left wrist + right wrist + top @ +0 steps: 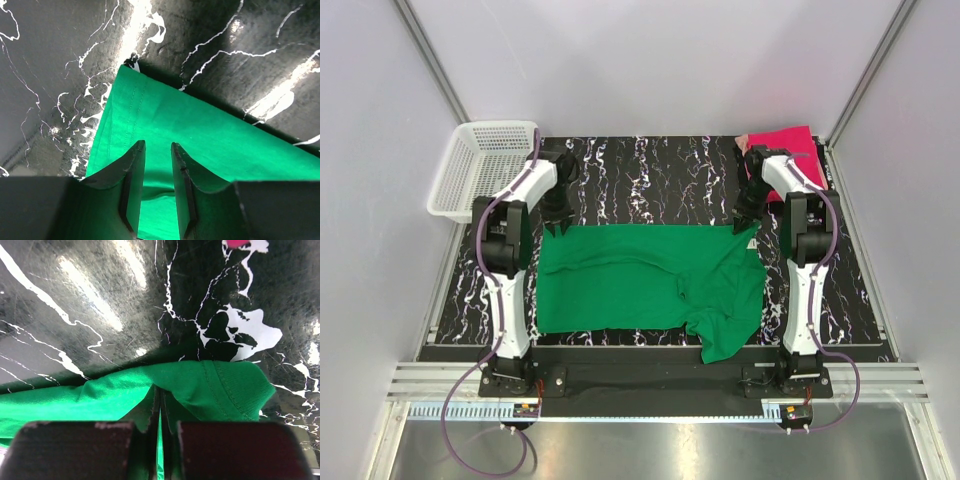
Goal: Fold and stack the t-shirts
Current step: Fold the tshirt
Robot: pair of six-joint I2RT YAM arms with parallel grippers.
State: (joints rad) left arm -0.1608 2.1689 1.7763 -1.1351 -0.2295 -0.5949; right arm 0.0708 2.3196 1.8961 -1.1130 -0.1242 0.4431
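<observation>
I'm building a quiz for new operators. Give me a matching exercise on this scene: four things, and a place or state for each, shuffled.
1 green t-shirt
2 pink t-shirt
3 basket
4 right gripper

a far left corner
b shut on green cloth
c spread mid-table
d far right corner

Pairs: 1-c, 2-d, 3-a, 4-b
</observation>
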